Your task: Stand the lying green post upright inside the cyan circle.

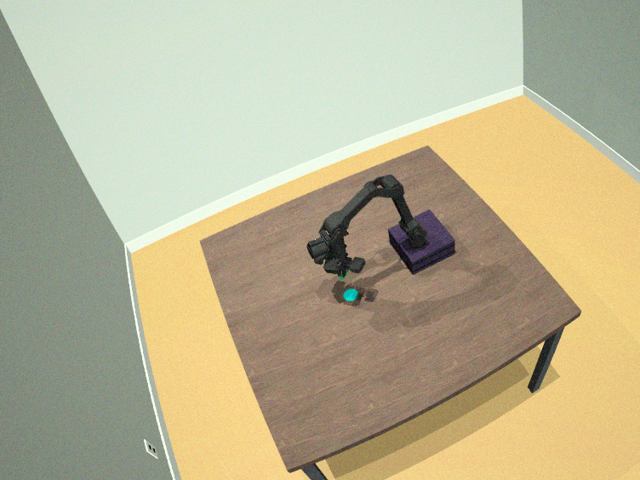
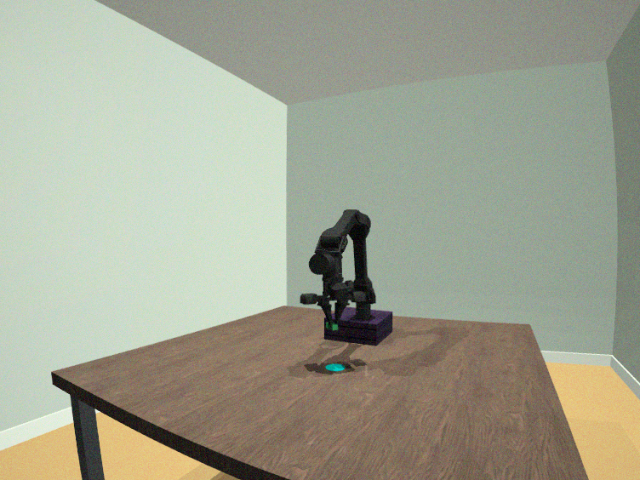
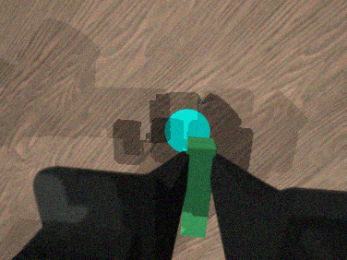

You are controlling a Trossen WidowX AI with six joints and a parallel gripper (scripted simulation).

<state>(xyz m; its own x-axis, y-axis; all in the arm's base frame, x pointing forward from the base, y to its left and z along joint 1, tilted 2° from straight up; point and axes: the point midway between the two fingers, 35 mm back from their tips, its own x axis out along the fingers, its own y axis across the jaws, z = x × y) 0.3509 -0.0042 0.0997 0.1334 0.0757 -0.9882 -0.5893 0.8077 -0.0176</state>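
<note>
The green post (image 1: 341,277) (image 2: 332,327) (image 3: 199,184) is held up in the air, well above the table. In the wrist view it runs lengthwise between the fingers, its far end toward the circle; it looks roughly level, not upright, though its exact tilt is hard to tell. My gripper (image 1: 343,274) (image 2: 333,323) (image 3: 199,159) points down and is shut on the post. The cyan circle (image 1: 350,294) (image 2: 334,367) (image 3: 185,117) lies flat on the table below, within the arm's shadow. In the wrist view the post's far end overlaps the circle's lower edge.
The purple base block (image 1: 426,230) (image 2: 383,330) carries the arm and stands behind the circle, toward the back in the exterior view. The brown wooden table (image 1: 413,361) (image 2: 439,413) extends around the circle, with its edges well away from the gripper.
</note>
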